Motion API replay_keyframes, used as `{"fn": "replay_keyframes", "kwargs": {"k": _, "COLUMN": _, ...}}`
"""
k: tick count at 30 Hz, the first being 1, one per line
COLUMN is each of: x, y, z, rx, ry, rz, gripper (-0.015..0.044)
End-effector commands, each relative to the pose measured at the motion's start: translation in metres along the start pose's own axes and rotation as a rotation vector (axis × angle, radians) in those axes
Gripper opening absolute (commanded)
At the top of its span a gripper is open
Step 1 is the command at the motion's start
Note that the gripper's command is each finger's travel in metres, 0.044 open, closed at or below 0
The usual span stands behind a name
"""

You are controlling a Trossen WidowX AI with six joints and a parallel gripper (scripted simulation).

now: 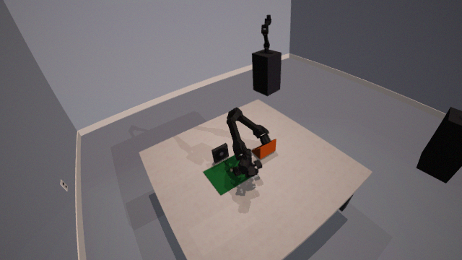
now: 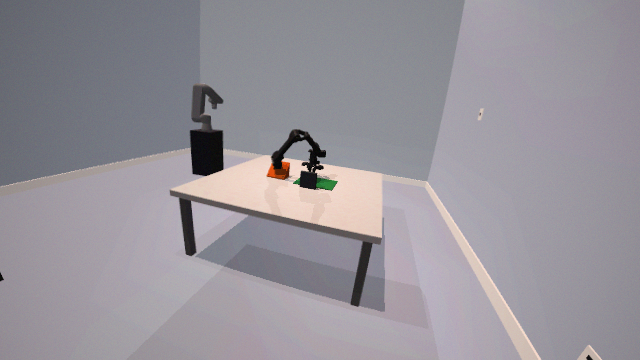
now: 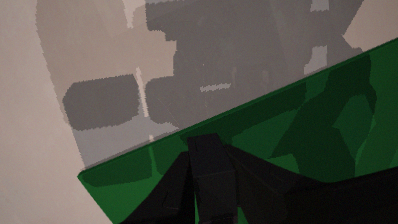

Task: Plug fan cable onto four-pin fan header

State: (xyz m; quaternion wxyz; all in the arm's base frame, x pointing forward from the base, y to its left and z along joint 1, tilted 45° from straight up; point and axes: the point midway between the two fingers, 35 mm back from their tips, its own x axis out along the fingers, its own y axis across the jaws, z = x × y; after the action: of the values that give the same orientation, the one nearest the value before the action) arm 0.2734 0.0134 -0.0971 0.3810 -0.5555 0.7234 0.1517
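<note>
The green board lies flat on the table. The dark square fan stands upright at the board's edge. My gripper is low over the board, near one corner in the wrist view. Its fingers are shut on the black cable plug, one finger on each side. The plug's far end shows beyond the fingertips. The lower part of the plug, the cable and the four-pin header are hidden in the wrist view. In the top and exterior views the gripper is too small and dark to show the plug.
An orange angled panel stands by the arm's base, beside the board. The table top reaches past the board. Dark shadows of the arm fall across the board and table. Other arms or pedestals stand away from the table.
</note>
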Motion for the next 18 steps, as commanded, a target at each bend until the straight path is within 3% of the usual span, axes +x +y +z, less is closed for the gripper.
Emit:
{"fn": "replay_keyframes", "kwargs": {"k": 1, "x": 0.0, "y": 0.0, "z": 0.0, "rx": 0.001, "ry": 0.0, "rz": 0.0, "gripper": 0.0}}
{"fn": "replay_keyframes", "kwargs": {"k": 3, "x": -0.003, "y": 0.0, "z": 0.0, "rx": 0.0, "ry": -0.001, "rz": 0.0, "gripper": 0.0}}
{"fn": "replay_keyframes", "kwargs": {"k": 7, "x": -0.048, "y": 0.0, "z": 0.001, "rx": -0.006, "ry": 0.002, "rz": 0.001, "gripper": 0.0}}
{"fn": "replay_keyframes", "kwargs": {"k": 18, "x": -0.05, "y": -0.009, "z": -0.007, "rx": 0.149, "ry": 0.0, "rz": 0.002, "gripper": 0.0}}
